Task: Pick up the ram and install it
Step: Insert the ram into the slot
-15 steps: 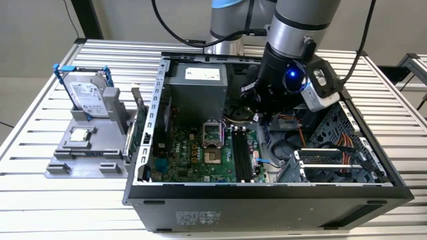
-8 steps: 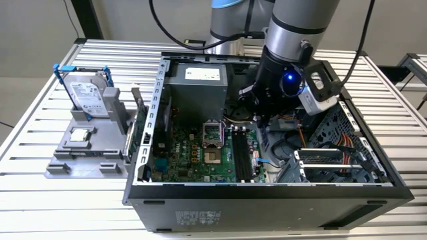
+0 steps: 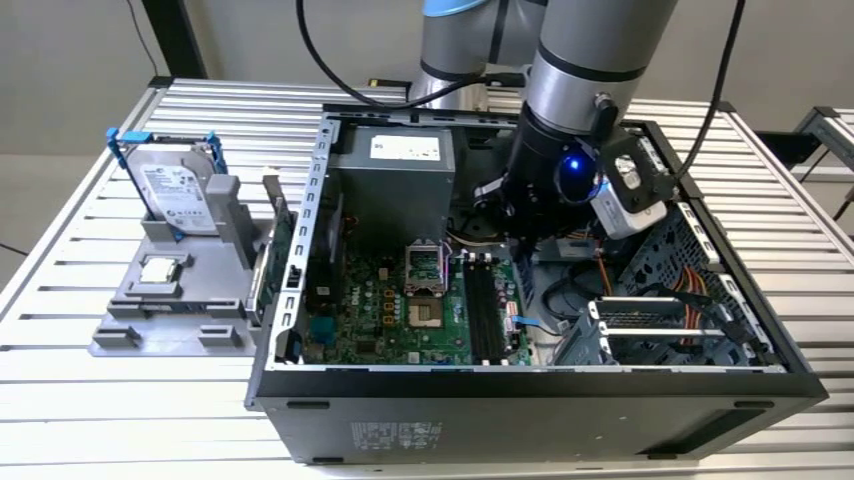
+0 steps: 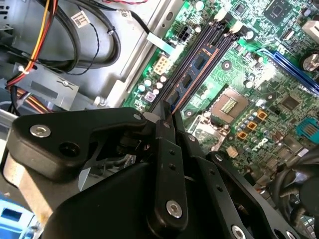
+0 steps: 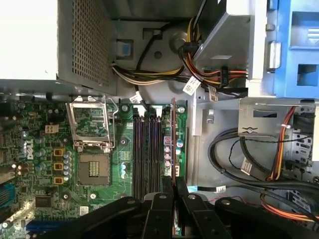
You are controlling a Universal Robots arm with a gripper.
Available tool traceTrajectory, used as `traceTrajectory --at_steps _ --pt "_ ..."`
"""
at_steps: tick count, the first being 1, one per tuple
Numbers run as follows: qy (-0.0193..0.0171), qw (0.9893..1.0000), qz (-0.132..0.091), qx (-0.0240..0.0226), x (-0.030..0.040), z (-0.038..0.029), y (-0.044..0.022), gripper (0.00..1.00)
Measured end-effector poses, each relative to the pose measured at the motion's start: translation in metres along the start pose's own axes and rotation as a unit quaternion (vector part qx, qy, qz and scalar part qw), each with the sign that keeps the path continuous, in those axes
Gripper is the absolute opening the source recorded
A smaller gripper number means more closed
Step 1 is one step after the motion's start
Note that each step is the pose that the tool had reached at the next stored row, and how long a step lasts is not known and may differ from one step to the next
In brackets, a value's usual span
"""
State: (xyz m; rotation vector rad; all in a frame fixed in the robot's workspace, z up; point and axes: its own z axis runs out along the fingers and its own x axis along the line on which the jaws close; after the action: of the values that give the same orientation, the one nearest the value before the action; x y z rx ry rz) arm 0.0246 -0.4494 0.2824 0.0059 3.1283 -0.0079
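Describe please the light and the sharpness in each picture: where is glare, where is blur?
In the exterior view, light is even and a blue lamp glows on the arm above the motherboard. In the first wrist view, a white overexposed patch burns out one corner, while the ram looks sharp. In the second wrist view, the gripper is near and soft, and the board behind is bright.

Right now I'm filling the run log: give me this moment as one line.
stage: positioning | gripper: shut on ram | ram: on edge at motherboard slots | site: inside computer case
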Motion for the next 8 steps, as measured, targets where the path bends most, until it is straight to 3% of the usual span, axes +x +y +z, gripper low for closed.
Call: traceTrajectory --at_steps 8 --pt "0.0 1.0 0.0 0.0 0.0014 0.009 -0.0009 0.0"
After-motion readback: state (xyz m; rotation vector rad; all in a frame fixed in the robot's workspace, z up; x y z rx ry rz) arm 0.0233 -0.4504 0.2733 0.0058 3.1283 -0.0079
